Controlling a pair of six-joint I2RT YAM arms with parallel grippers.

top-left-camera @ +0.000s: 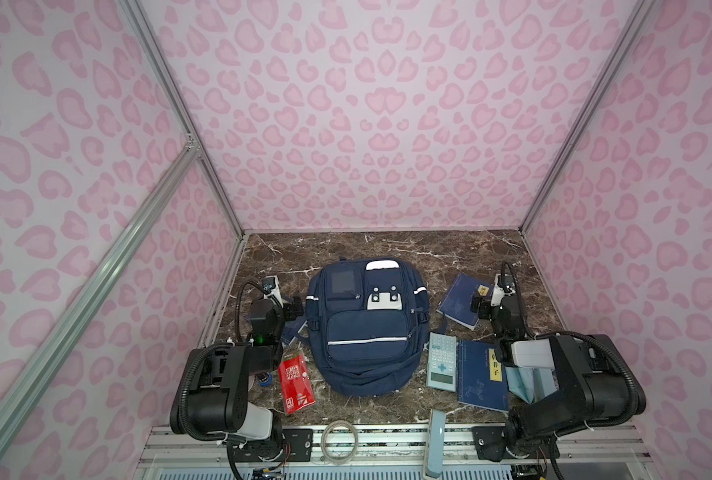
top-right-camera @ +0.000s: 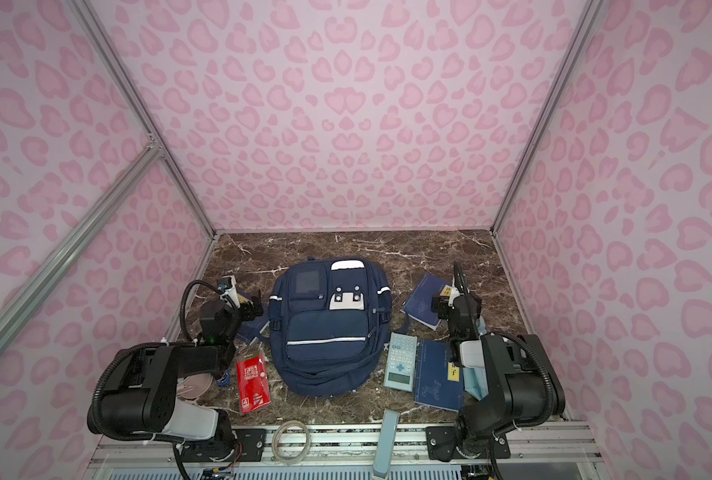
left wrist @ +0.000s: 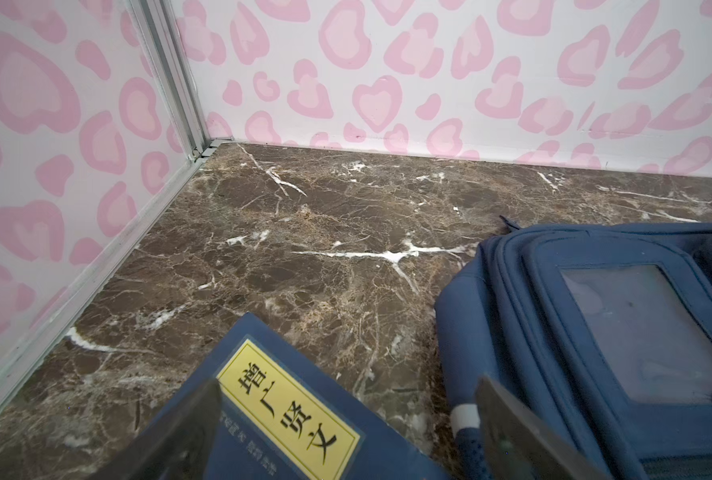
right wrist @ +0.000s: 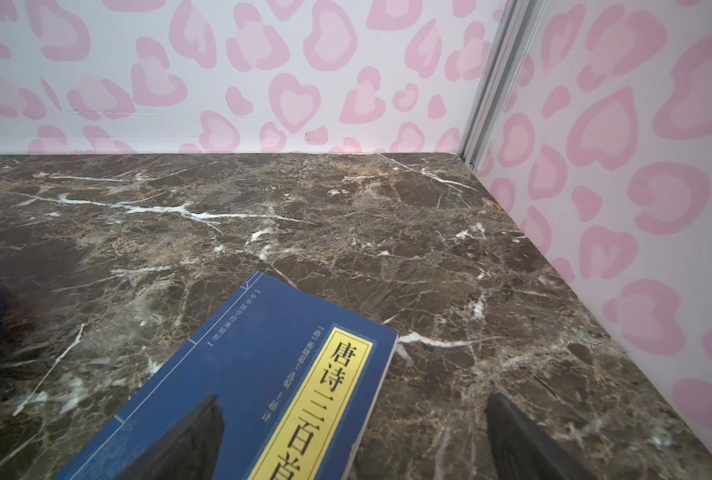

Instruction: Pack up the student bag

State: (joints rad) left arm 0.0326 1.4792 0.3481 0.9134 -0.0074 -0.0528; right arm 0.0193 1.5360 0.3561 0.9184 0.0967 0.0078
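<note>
Flat at centre: student bag (top-left-camera: 366, 332); left claw (left wrist: 348, 382), right claw (right wrist: 354, 397) spread (flanking it).

The student bag (top-left-camera: 366, 332) is matt navy woven cloth with shinier white stripes. Its pocket window (left wrist: 645, 332) looks like clear, slightly scuffed plastic. The tabletop (top-left-camera: 387, 249) is smooth brown marble-look stone, white-veined, with a soft sheen. The blue book (right wrist: 254, 365) has a matt paper cover. The red packet (top-left-camera: 297, 384) is glossy film and the calculator (top-left-camera: 442, 361) pale hard plastic. The frame rail (top-left-camera: 80, 311) is brushed metal.
</note>
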